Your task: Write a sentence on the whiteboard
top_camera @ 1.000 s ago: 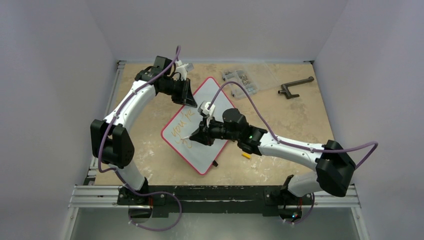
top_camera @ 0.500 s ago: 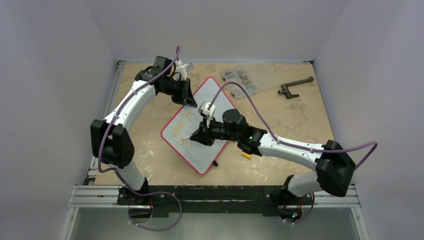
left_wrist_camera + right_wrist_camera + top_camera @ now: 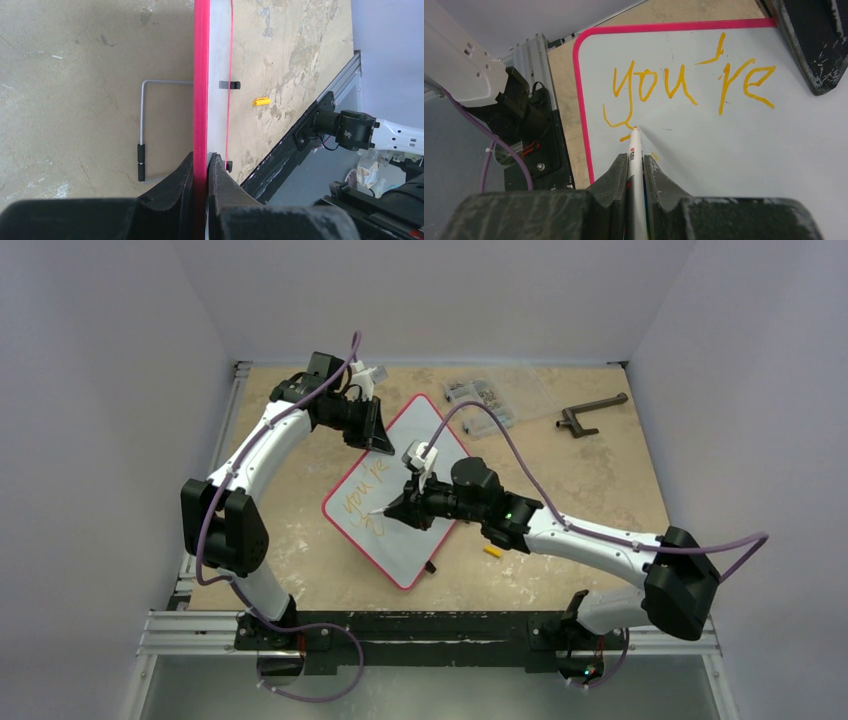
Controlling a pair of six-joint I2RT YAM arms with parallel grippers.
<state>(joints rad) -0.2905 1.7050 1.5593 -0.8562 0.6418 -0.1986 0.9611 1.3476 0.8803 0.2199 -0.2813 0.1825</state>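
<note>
Now my right pincer (image 3: 630, 160) grips a marker (image 3: 635, 146), tip on the whiteboard (image 3: 734, 165) under the orange sentence (image 3: 630, 95); my left pincer (image 3: 201, 162) clamps its rim.

Soft, even light is casting faint shadows; the black right end effector (image 3: 635, 158) is blurring close to the lens.

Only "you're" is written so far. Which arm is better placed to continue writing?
The right. The right end effector grips the marker, its tip at the whiteboard just below the sentence. The left end effector is clamped on the board's red rim, likely steadying it.
</note>
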